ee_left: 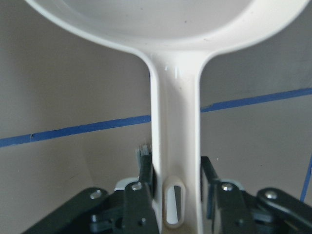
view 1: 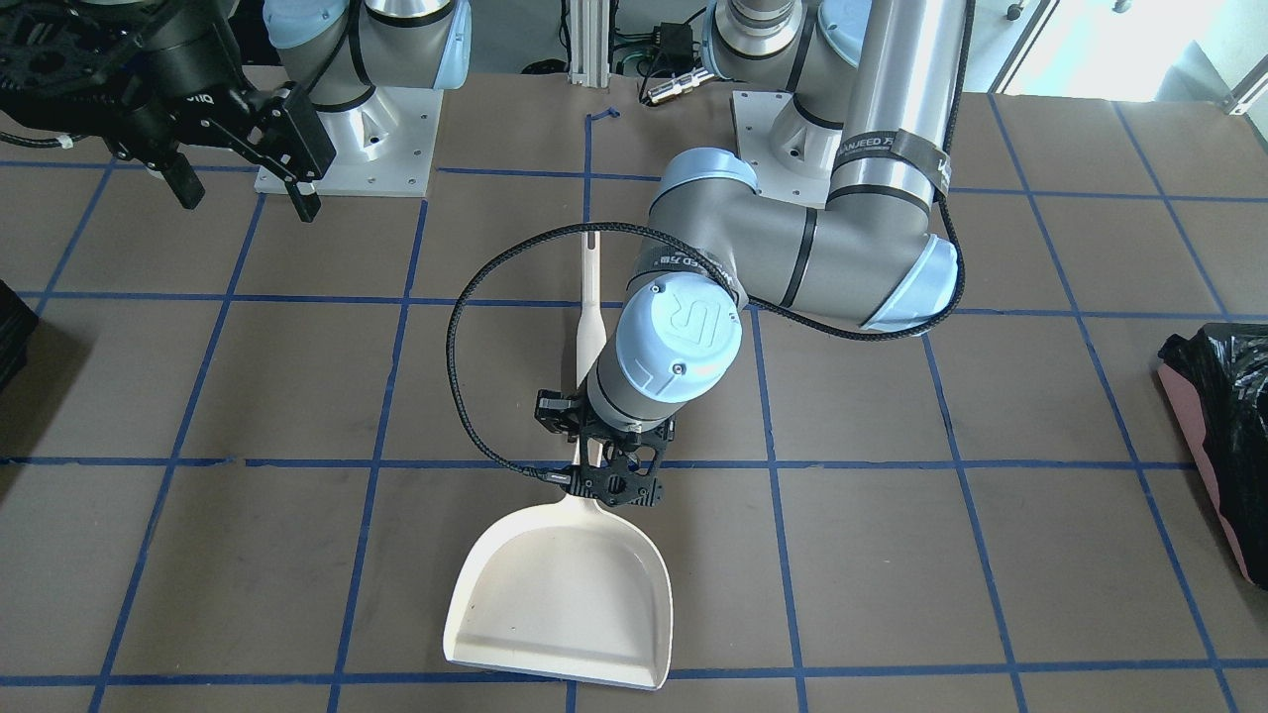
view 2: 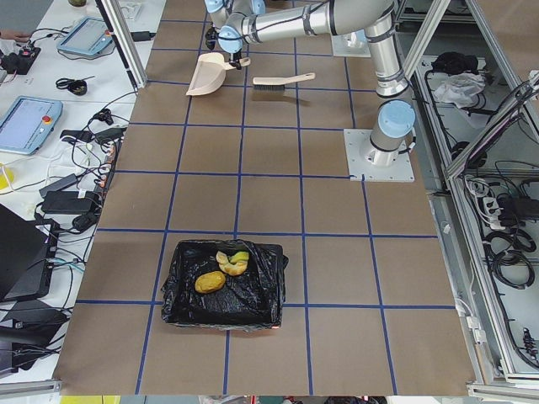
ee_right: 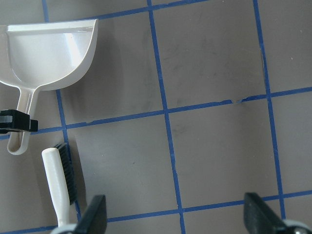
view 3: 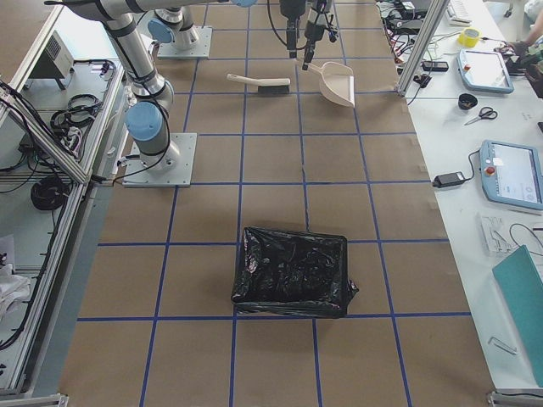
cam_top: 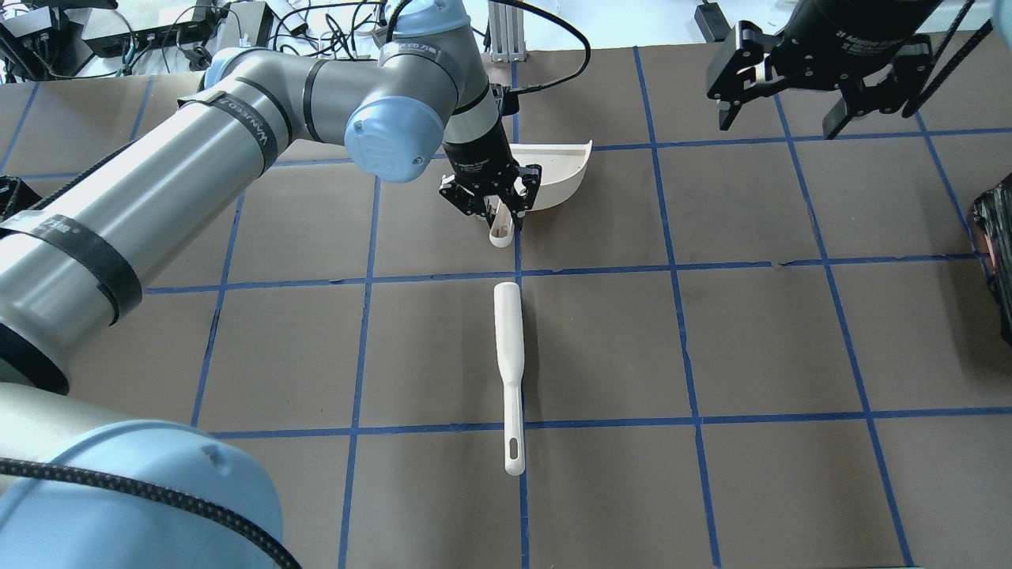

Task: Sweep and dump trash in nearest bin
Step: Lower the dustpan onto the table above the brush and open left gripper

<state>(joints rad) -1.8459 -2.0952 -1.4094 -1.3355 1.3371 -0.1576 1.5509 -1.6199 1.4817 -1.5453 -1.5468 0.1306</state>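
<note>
Dustpan [view 1: 565, 604]: empty, held above table [view 1: 892, 555], handle between left gripper [cam_top: 494, 207] jaws; clamped. Right gripper [cam_top: 779, 122] spread, empty. Three-piece trash [view 2: 221, 271] inside bin [view 2: 253, 296]. Brush [cam_top: 510, 348] on table. Judgement: dump done; only tool release left.

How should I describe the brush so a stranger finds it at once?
Above the brown table with the blue tape grid, find the cream dustpan at the left gripper. The brush lies alone just robot-side of it: a long narrow cream stick with dark bristles, not a wide scoop.
</note>
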